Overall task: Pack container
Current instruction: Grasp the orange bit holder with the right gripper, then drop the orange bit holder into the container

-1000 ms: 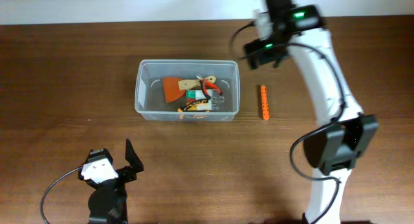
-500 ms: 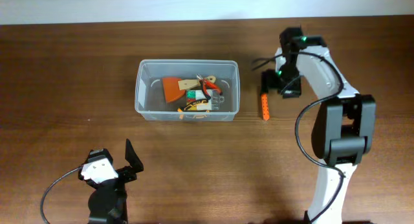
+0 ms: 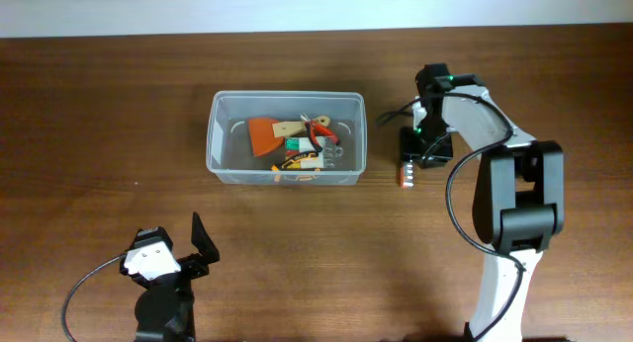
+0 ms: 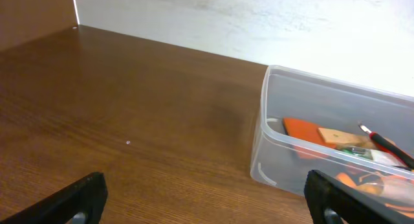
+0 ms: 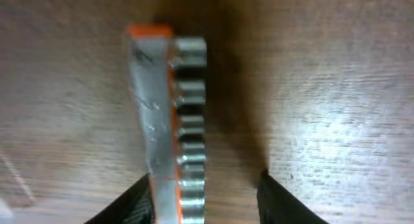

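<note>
The container [image 3: 287, 97], a clear plastic tub, stands at the table's middle and shows at the right of the left wrist view [image 4: 272, 120]. It holds an orange scraper [image 3: 262, 134], red-handled pliers [image 3: 321, 132] and other small tools. Right of it lies an orange bar with silver pegs [image 3: 406, 174], close up in the right wrist view [image 5: 162, 107]. My right gripper [image 3: 417, 154] is down over it, jaws astride it [image 5: 204, 201]. The left finger touches the bar and the right finger stands apart from it. My left gripper [image 3: 173, 248] rests open near the front edge [image 4: 207, 204].
A pale wall runs along the table's far edge [image 3: 198, 11]. The right arm's base [image 3: 504, 283] stands at the front right, and its cable loops beside it. Bare brown wood surrounds the tub.
The right arm has come down from the table's back to the orange bar, and its jaws have narrowed around it. The left arm has stayed still.
</note>
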